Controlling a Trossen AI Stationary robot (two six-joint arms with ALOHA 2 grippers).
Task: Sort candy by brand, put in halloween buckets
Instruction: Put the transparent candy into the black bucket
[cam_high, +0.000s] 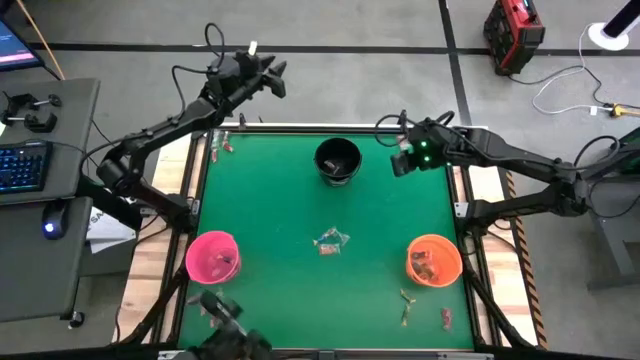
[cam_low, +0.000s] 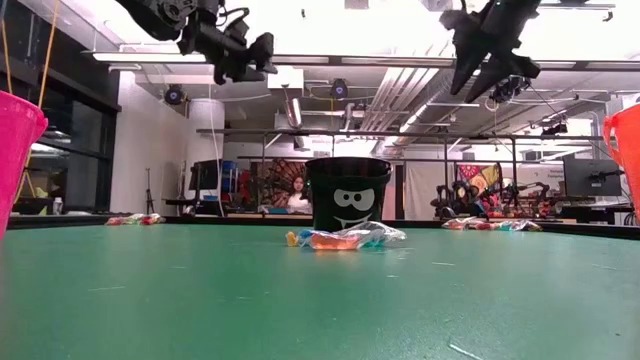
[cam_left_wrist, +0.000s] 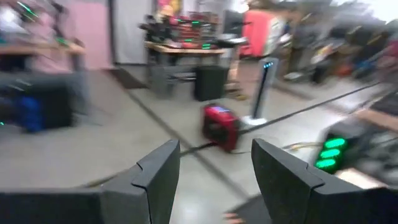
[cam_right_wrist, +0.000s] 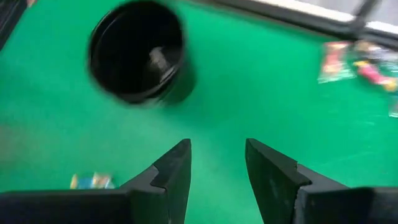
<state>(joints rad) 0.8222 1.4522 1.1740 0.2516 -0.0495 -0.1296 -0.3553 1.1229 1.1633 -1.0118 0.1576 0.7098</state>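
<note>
Our right gripper (cam_high: 402, 160) hangs above the far right part of the green table (cam_high: 270, 200), its two fingers (cam_right_wrist: 171, 171) standing apart with nothing between them. Just off to its left sits the black bucket (cam_high: 337, 160), upright with its mouth open, and something small lies at its bottom. Nearer the front than this gripper, the orange bucket (cam_high: 434, 260) stands by the right edge with candy inside, and a few loose sweets (cam_high: 406, 300) lie just in front of it. A small heap of wrapped candy (cam_high: 330, 241) rests mid-table, in front of the black bucket.

Our left gripper (cam_high: 275, 80) is raised beyond the table's far left corner, pointing out over the floor, its fingers (cam_left_wrist: 152, 177) parted and empty. Below and just in front of it, more candy (cam_high: 222, 143) lies at that corner. The pink bucket (cam_high: 212, 256) stands well in front of it, by the left edge.
</note>
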